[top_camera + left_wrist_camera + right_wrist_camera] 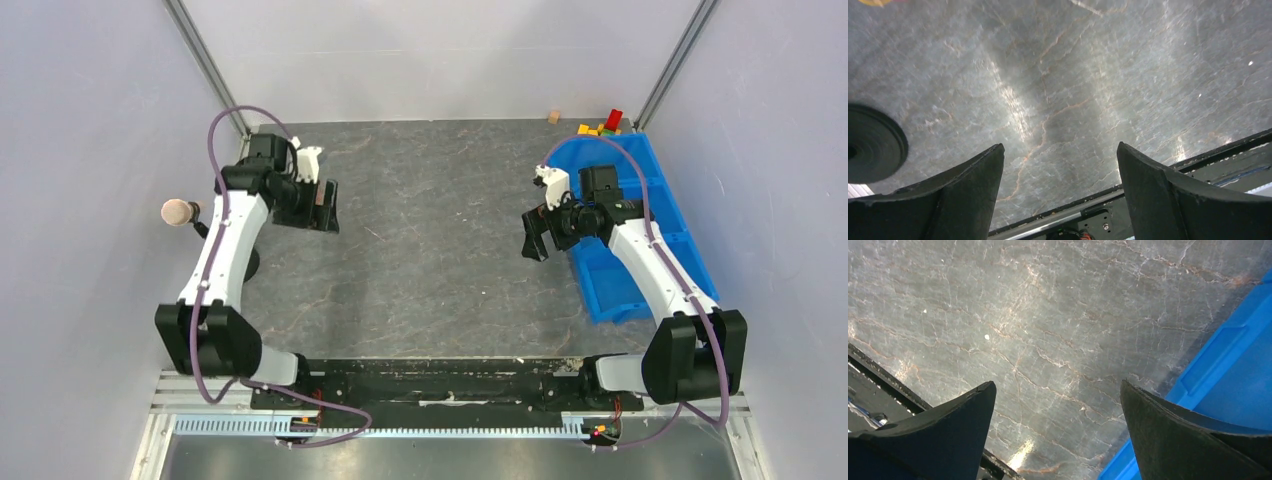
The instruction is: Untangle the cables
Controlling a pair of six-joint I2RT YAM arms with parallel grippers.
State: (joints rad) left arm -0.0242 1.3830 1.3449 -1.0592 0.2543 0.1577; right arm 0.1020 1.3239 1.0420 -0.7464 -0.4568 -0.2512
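Observation:
No thin red, orange or pale yellow cables show on the table in any view. My left gripper (326, 207) hangs open and empty over the left part of the grey marbled table (430, 230). In the left wrist view the left gripper (1059, 146) has only bare table between its black fingers. My right gripper (535, 235) hangs open and empty at the right, just left of the blue bin. In the right wrist view the right gripper (1055, 383) also has only bare table between its fingers.
A blue bin (640, 290) stands along the right edge and also shows in the right wrist view (1233, 360). Small coloured blocks (605, 124) and a wooden block (553, 117) lie at the back right. A microphone (178, 212) stands at the left, with its round black base (870, 142).

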